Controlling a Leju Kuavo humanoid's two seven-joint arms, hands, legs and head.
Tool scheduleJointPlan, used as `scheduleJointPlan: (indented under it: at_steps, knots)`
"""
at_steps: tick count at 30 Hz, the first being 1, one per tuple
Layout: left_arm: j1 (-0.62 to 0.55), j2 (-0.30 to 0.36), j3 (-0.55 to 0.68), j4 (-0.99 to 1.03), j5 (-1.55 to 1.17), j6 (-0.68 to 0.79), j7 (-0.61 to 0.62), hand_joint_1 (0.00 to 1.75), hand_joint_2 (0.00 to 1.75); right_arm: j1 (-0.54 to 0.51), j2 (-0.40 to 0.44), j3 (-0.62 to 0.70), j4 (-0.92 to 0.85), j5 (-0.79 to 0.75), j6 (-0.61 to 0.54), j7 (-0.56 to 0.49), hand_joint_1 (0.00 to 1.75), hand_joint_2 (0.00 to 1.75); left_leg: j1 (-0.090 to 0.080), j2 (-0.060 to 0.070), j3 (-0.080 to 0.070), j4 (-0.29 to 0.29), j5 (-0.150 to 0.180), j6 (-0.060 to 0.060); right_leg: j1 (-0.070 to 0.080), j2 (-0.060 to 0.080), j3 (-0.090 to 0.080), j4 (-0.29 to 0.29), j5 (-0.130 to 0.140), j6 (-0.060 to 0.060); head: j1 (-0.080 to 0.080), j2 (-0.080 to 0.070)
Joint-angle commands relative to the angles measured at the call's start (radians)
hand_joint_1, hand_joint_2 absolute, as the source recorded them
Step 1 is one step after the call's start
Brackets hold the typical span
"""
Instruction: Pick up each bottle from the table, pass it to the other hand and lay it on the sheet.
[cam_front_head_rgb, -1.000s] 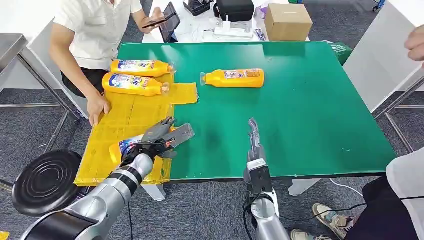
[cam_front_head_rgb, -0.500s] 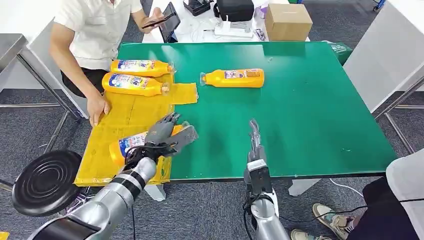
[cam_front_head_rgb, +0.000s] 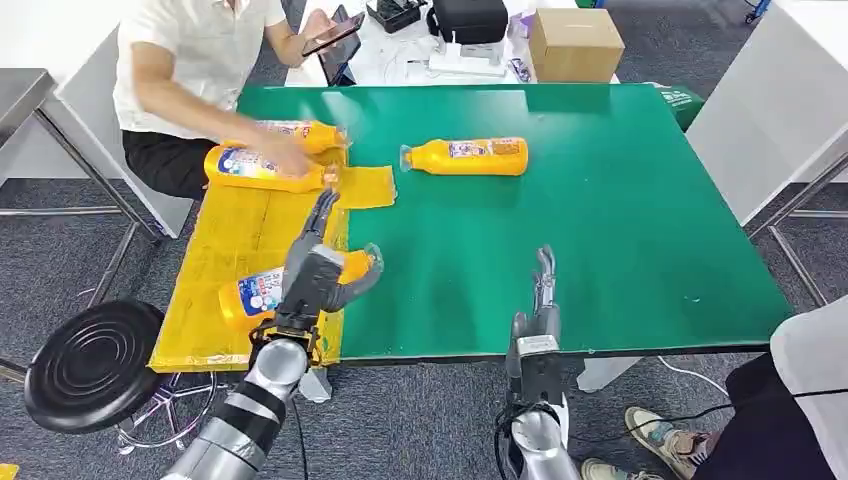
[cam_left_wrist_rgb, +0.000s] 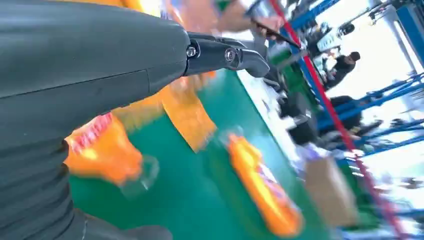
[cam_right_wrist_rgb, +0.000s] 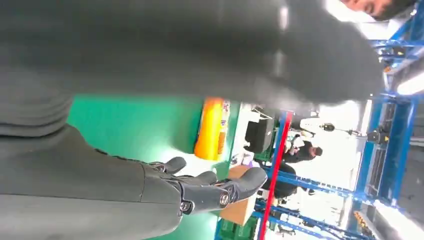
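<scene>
An orange bottle (cam_front_head_rgb: 256, 292) lies on the yellow sheet (cam_front_head_rgb: 250, 230) near its front edge, clear cap (cam_front_head_rgb: 371, 260) poking onto the green table (cam_front_head_rgb: 620, 220). My left hand (cam_front_head_rgb: 316, 262) hovers over it, fingers stretched out and holding nothing; the left wrist view shows the blurred bottle (cam_left_wrist_rgb: 102, 150) beyond my left hand (cam_left_wrist_rgb: 100, 75). Another orange bottle (cam_front_head_rgb: 468, 156) lies alone on the table's far middle, also seen as the bottle (cam_right_wrist_rgb: 212, 127). My right hand (cam_front_head_rgb: 543, 292) stands empty near the front edge, fingers straight.
Two more orange bottles (cam_front_head_rgb: 262, 166) lie on the sheet's far end, where a seated person's hand (cam_front_head_rgb: 288, 155) reaches over them. A cardboard box (cam_front_head_rgb: 576, 42) and devices sit behind the table. A black stool (cam_front_head_rgb: 92, 362) stands at the left.
My left hand has risen higher above the bottle. My right hand stayed near the front edge. The person's hand moved from the sheet's edge to the far bottles.
</scene>
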Motion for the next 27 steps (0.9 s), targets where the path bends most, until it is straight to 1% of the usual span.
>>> scheduleJointPlan:
  at_steps: [1, 3, 7, 8, 9, 11, 14, 15, 16, 17, 19, 21, 23, 24, 27]
  knots:
    - [0.061, 0.056, -0.086, -0.053, 0.264, 0.011, 0.02, 0.0, 1.75, -0.07, -0.134, 0.042, 0.217, 0.223, -0.101, 0.045, 0.0, 1.75, 0.001, 0.003, 0.004, -0.003, 0.0, -0.001, 0.001, 0.002, 0.004, -0.003, 0.001, -0.002, 0.0, 0.0]
    - [0.058, 0.054, -0.096, -0.04, 0.274, 0.019, 0.01, 0.0, 1.75, -0.075, -0.128, 0.012, 0.245, 0.222, -0.089, 0.01, 0.0, 1.75, 0.002, 0.001, 0.005, -0.003, 0.0, -0.001, 0.002, 0.0, 0.006, -0.005, 0.001, -0.002, 0.0, 0.0]
    - [0.051, 0.056, -0.098, -0.044, 0.277, 0.02, 0.012, 0.0, 1.75, -0.071, -0.118, 0.01, 0.23, 0.229, -0.085, 0.009, 0.0, 1.75, 0.001, -0.002, 0.001, -0.001, 0.0, -0.001, 0.001, -0.004, 0.002, -0.002, 0.0, -0.002, 0.0, 0.0]
    - [0.05, 0.052, -0.106, -0.033, 0.192, 0.118, 0.015, 0.0, 1.75, -0.086, -0.133, 0.01, 0.261, 0.354, -0.18, 0.072, 0.0, 1.75, 0.001, -0.002, 0.001, -0.001, 0.0, -0.001, 0.001, -0.003, 0.001, -0.001, 0.0, -0.001, 0.0, 0.0]
    - [0.06, 0.034, -0.103, -0.025, 0.181, 0.129, 0.018, 0.0, 1.75, -0.104, -0.152, -0.029, 0.287, 0.472, -0.217, 0.12, 0.0, 1.75, 0.001, 0.0, 0.002, -0.001, 0.0, -0.002, 0.001, -0.003, 0.002, -0.002, 0.001, -0.002, 0.0, 0.0]
    - [0.066, 0.022, -0.109, -0.018, 0.19, 0.11, 0.017, 0.0, 1.75, -0.111, -0.146, -0.196, 0.281, 0.767, -0.217, 0.123, 0.0, 1.75, 0.001, -0.002, 0.002, -0.001, 0.0, -0.001, 0.001, -0.004, 0.003, -0.002, 0.001, -0.002, 0.0, 0.0]
    - [0.066, 0.022, -0.109, -0.018, 0.19, 0.11, 0.017, 0.0, 1.75, -0.111, -0.146, -0.196, 0.281, 0.767, -0.217, 0.123, 0.0, 1.75, 0.001, -0.001, 0.002, -0.001, 0.0, -0.001, 0.001, -0.004, 0.003, -0.003, 0.001, -0.002, 0.0, 0.0]
    - [0.065, 0.02, -0.115, -0.02, 0.157, 0.145, -0.005, 0.0, 1.75, -0.116, -0.148, -0.25, 0.278, 0.85, -0.217, 0.116, 0.0, 1.75, 0.0, -0.002, 0.002, -0.001, 0.0, -0.001, 0.001, -0.004, 0.003, -0.002, 0.001, -0.002, 0.0, 0.0]
    - [0.066, 0.018, -0.116, -0.02, 0.138, 0.163, -0.01, 0.0, 1.75, -0.117, -0.143, -0.277, 0.271, 0.897, -0.217, 0.116, 0.0, 1.75, 0.001, -0.002, 0.002, -0.002, 0.0, -0.001, 0.001, -0.004, 0.003, -0.003, 0.001, -0.002, 0.0, 0.0]
    - [0.085, -0.012, -0.092, -0.013, -0.169, 0.388, 0.021, 0.0, 1.75, -0.157, -0.167, -0.297, 0.304, 1.062, -0.217, 0.184, 0.0, 1.75, 0.0, -0.003, 0.002, -0.001, 0.001, -0.001, 0.001, -0.006, 0.003, -0.003, 0.0, -0.002, 0.0, 0.0]
    - [0.103, -0.017, -0.088, -0.011, -0.205, 0.358, 0.025, 0.0, 1.75, -0.176, -0.167, -0.276, 0.322, 0.996, -0.217, 0.186, 0.0, 1.75, 0.0, -0.002, 0.001, 0.0, 0.0, -0.001, 0.0, -0.004, 0.002, -0.002, 0.0, -0.001, 0.0, 0.0]
    - [0.109, -0.019, -0.09, -0.009, -0.205, 0.357, 0.025, 0.0, 1.75, -0.178, -0.165, -0.273, 0.323, 0.998, -0.217, 0.19, 0.0, 1.75, 0.0, 0.0, 0.002, -0.001, 0.0, -0.001, 0.0, -0.002, 0.003, -0.002, 0.001, -0.002, 0.0, 0.0]
    - [0.109, -0.019, -0.09, -0.009, -0.205, 0.357, 0.025, 0.0, 1.75, -0.178, -0.165, -0.273, 0.323, 0.998, -0.217, 0.19, 0.0, 1.75, -0.001, -0.001, 0.001, 0.0, 0.0, -0.001, -0.001, -0.003, 0.002, -0.001, 0.0, -0.001, 0.0, 0.0]
    - [0.112, -0.022, -0.089, -0.005, -0.206, 0.351, 0.024, 0.0, 1.75, -0.174, -0.164, -0.265, 0.314, 1.024, -0.217, 0.208, 0.0, 1.75, 0.0, 0.0, 0.002, -0.001, 0.0, -0.002, 0.0, -0.002, 0.003, -0.002, 0.001, -0.002, 0.0, 0.0]
    - [0.116, -0.03, -0.091, -0.006, -0.223, 0.317, 0.019, 0.0, 1.75, -0.192, -0.194, -0.19, 0.358, 0.994, -0.217, 0.238, 0.0, 1.75, 0.0, 0.0, 0.002, 0.0, 0.0, -0.002, 0.0, -0.003, 0.003, -0.002, 0.0, -0.003, 0.0, 0.0]
